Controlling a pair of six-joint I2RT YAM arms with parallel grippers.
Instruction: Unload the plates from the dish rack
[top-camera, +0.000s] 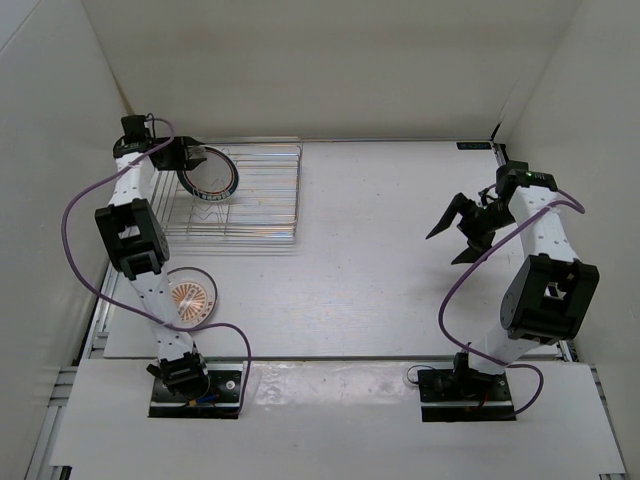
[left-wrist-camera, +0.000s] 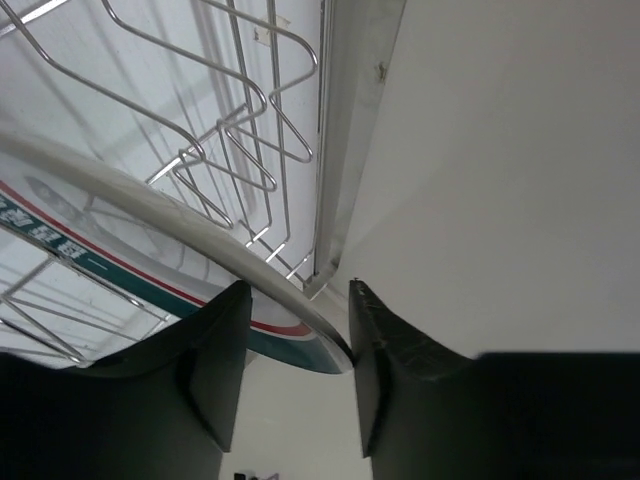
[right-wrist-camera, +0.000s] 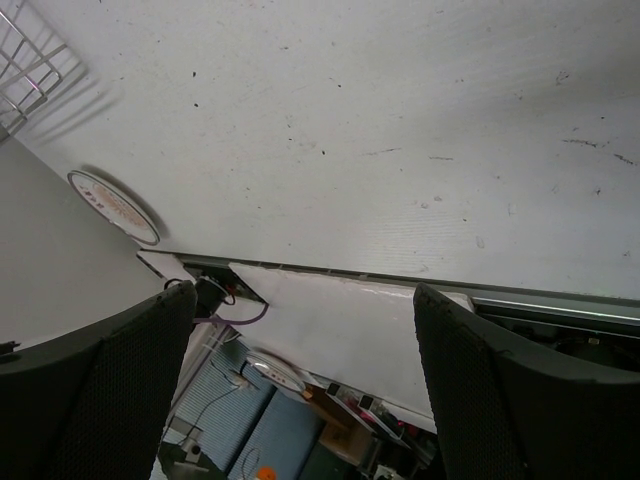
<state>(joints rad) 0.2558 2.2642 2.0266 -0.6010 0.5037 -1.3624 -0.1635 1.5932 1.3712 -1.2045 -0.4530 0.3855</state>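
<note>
Status: task about half done, judged from layout. The sunburst plate (top-camera: 192, 297) lies flat on the table (top-camera: 400, 250), in front of the dish rack (top-camera: 265, 200) and partly hidden under the left arm, so I count it as unloaded. The ringed plate (top-camera: 210, 175) is not out yet: it stands on edge at the rack's far-left corner, leaning among the wire dividers. The left gripper (top-camera: 195, 158) is at that plate's far-left edge. In the left wrist view the plate's rim passes between the two dark fingers (left-wrist-camera: 215, 370), one on each face. The jaws are partly spread around the rim, which sits close to the right-hand finger. Whether the pads already pinch it, cannot tell. The right gripper (top-camera: 455, 228) hangs above bare table on the right side, well apart from the rack and both plates, jaws spread wide with nothing between them. Left to do, in my judgement: secure the rim, lift the ringed plate clear of the dividers and set it on the table.
</note>
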